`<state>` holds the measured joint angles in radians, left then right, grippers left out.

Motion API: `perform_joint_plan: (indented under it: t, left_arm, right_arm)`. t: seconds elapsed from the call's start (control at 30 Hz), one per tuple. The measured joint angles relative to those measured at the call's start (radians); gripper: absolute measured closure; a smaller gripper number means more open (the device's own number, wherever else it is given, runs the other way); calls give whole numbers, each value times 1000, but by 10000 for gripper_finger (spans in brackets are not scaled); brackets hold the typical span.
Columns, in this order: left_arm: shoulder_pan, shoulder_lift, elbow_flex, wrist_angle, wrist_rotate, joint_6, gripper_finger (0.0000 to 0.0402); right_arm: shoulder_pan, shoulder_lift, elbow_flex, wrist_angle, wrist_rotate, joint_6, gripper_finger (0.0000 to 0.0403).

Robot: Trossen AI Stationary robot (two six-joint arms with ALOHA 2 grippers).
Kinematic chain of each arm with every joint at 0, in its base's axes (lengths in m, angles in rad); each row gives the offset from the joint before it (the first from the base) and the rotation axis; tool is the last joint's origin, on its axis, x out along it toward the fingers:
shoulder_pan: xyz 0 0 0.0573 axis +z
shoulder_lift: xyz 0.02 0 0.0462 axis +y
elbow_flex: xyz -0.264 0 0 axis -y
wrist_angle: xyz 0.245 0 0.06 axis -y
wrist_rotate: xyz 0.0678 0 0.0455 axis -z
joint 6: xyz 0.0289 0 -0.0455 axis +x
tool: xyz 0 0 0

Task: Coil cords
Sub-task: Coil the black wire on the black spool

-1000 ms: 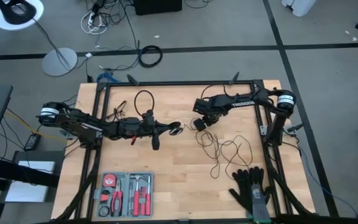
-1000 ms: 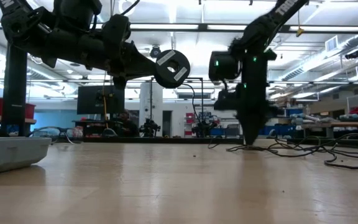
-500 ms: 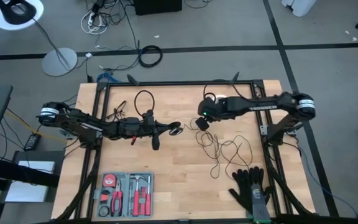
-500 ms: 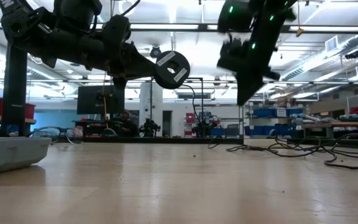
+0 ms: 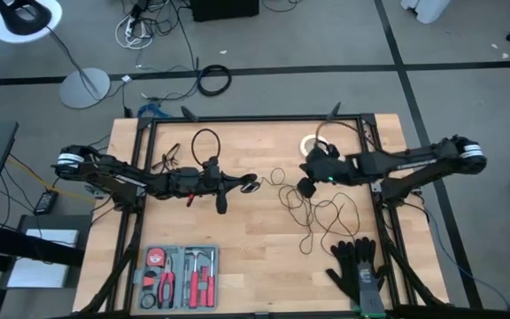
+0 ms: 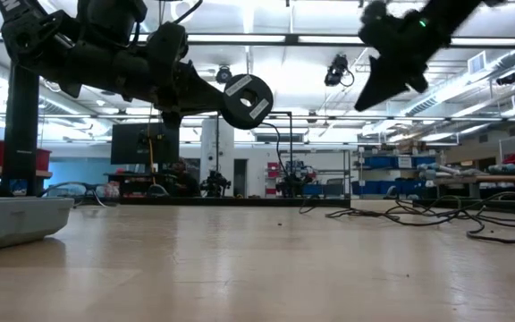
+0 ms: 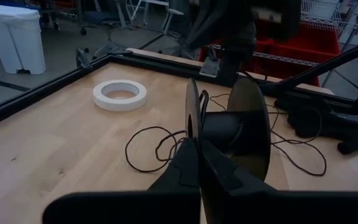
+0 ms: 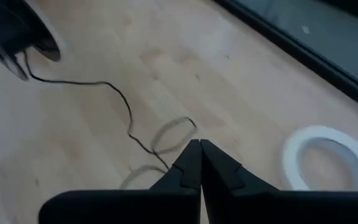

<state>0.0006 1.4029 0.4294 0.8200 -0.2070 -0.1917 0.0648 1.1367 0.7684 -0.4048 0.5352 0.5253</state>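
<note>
A black spool [image 7: 235,124] hangs over the table's middle, with my left gripper [image 7: 199,146] shut on it; it also shows in the high view [image 5: 251,183] and the low view [image 6: 247,98]. A thin black cord [image 8: 120,102] runs from the spool down to the table; my right gripper [image 8: 195,146] is shut, raised, and slanting down right of the spool [image 5: 305,188]. The rest of the cord lies in loose loops [image 5: 324,213] on the wood below and near that gripper. My left gripper pinches the lower rim of one spool disc [image 7: 191,134] between its two fingers, coming nearly level from the table's left. The spool is lifted clear with its discs standing on edge. My right gripper has nothing at its shut fingertips, slanting down from above. The cord runs slack from the loops on the table to the spool.
A white tape ring [image 5: 310,144] lies at the far right, close behind my right gripper. Black gloves [image 5: 357,270] lie at the near right, a tool tray [image 5: 180,276] at the near left, and another black cable loop [image 5: 204,142] at the far left.
My right gripper has risen from the table, gone toward the table's right edge and tipped from pointing straight down to slanting. It stays shut. The tape ring, hidden under the arm before, now shows. My left gripper and the spool have kept still.
</note>
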Motion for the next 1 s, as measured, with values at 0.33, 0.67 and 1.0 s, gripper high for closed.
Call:
perform_joint_plan:
  t: [0.33, 0.67, 1.0]
  left_arm:
    - [0, 0, 0, 7, 0, 2, 401]
    - [0, 0, 0, 12, -4, 4, 401]
    - [0, 0, 0, 13, -4, 4, 401]
  right_arm:
    - [20, 111, -449, 990, 6, -125, 401]
    - [2, 433, -336, 1169, -9, -217, 384]
    - [-2, 583, -230, 1172, -9, -308, 334]
